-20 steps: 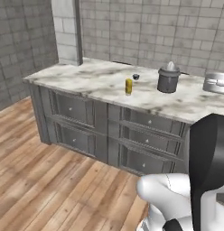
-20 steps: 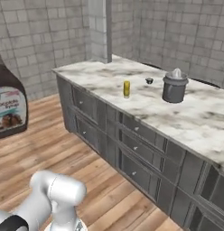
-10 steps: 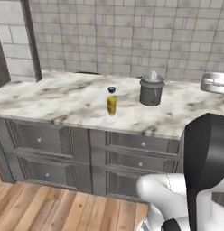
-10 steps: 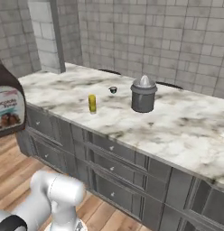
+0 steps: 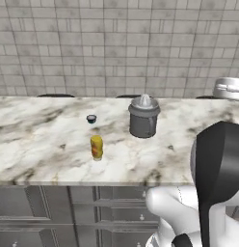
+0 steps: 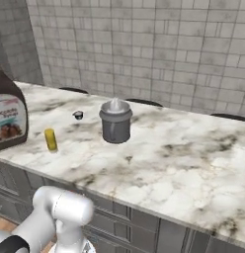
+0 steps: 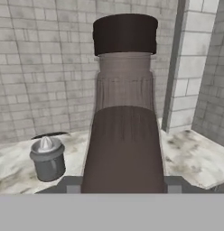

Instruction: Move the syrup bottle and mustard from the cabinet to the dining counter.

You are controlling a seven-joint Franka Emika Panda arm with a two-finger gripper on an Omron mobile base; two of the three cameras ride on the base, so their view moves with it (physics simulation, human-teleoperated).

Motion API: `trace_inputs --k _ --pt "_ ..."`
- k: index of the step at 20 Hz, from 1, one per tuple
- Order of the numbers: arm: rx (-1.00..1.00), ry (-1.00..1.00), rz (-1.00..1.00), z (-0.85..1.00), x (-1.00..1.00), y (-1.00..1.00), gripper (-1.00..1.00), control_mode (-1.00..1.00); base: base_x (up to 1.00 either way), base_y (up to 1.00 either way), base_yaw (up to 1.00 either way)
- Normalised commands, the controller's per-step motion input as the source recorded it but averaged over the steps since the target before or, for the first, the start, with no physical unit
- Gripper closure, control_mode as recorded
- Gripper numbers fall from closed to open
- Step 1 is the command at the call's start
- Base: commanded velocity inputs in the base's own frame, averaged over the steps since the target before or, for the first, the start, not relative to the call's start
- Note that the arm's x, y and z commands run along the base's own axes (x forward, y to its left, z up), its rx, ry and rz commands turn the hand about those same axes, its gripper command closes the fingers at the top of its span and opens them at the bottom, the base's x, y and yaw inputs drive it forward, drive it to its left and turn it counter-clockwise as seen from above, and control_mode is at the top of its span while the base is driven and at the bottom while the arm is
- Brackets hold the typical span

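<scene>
The syrup bottle (image 7: 124,135), dark brown with a dark cap, stands upright in my gripper (image 7: 123,186), which is shut on its lower body. The same syrup bottle (image 6: 9,116) appears at the left edge of the right base view, its pale label with red showing, held over the near left part of the dining counter (image 6: 193,158). The mustard (image 5: 96,147) stands upright on that marble dining counter (image 5: 39,144), and the right base view shows the mustard (image 6: 50,139) just right of the held bottle. The cabinet is out of view.
A grey citrus juicer (image 5: 143,117) stands on the counter right of the mustard. A small dark cup (image 5: 91,118) sits behind the mustard. A silver part of my arm is at the far right. Tiled wall lies behind.
The whole picture has shifted: the base has swung round, so the counter now lies square ahead and closer. The bottle stays in my grip; the mustard and juicer have not moved on the counter.
</scene>
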Motion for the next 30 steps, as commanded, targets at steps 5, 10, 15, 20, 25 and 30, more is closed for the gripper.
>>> trace_inputs --k 5,10,15,20,25,30 --pt "0.00 0.00 -0.04 0.00 0.09 0.00 1.00 -1.00 0.43 0.05 -0.18" --pt "0.03 -0.08 0.29 0.00 0.00 -0.33 1.00 -1.00 0.00 0.00 0.00" --pt "0.04 -0.07 0.53 0.00 0.04 -0.50 1.00 -1.00 0.00 0.00 0.00" --pt "0.02 -0.06 0.50 -0.01 0.46 -0.42 1.00 -1.00 0.00 0.00 0.00" --pt "0.00 -0.01 0.46 -0.29 0.79 -0.09 1.00 -1.00 0.00 0.00 0.00" --pt "0.00 -0.02 0.39 -0.47 0.82 -0.02 1.00 -1.00 0.00 0.00 0.00"
